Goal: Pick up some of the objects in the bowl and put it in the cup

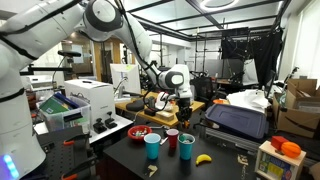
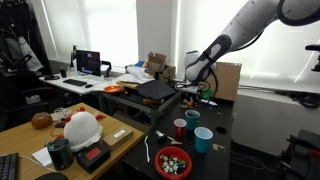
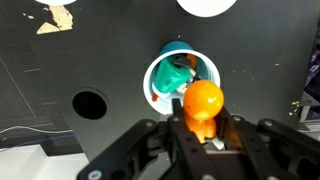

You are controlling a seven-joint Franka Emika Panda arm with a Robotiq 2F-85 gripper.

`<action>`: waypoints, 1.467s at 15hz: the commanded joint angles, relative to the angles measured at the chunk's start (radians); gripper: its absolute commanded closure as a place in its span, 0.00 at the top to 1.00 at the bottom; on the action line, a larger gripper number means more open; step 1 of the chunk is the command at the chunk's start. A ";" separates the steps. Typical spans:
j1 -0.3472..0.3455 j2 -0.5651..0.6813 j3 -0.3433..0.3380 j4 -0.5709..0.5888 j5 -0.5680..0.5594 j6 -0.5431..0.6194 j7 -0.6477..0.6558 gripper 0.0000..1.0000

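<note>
In the wrist view my gripper (image 3: 203, 130) is shut on a rounded orange object (image 3: 202, 102), which sticks out past the fingertips. Just beyond it, lower down, stands a blue cup (image 3: 182, 78) with a pale rim and a teal piece inside. In both exterior views the gripper (image 1: 183, 103) (image 2: 191, 88) hangs well above the dark table. Under it are a blue cup (image 1: 187, 148) (image 2: 192, 118), a red cup (image 1: 172, 140) (image 2: 180, 128) and another blue cup (image 1: 153, 146) (image 2: 203, 139). The red bowl (image 1: 141, 131) (image 2: 173, 161) holds small dark and pale pieces.
A banana (image 1: 204, 158) lies near the cups. A dark blue case (image 1: 236, 120) stands behind them, and a white machine (image 1: 88, 100) is beside the bowl. Boxes and clutter fill the neighbouring tables. A round hole (image 3: 90, 103) shows in the dark tabletop.
</note>
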 commanded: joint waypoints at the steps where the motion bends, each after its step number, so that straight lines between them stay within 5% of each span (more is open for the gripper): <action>1: -0.007 0.014 0.002 0.017 0.008 -0.019 0.033 0.08; 12: 0.000 0.022 -0.020 0.023 -0.020 0.011 0.023 0.08; 13: -0.002 0.022 -0.017 0.023 -0.021 0.009 0.014 0.57; 14: 0.003 0.023 -0.020 0.022 -0.024 0.014 0.020 0.58; 20: 0.015 -0.013 -0.015 -0.031 -0.058 0.061 -0.015 0.99; 22: 0.020 -0.045 0.003 -0.074 -0.070 0.092 -0.064 1.00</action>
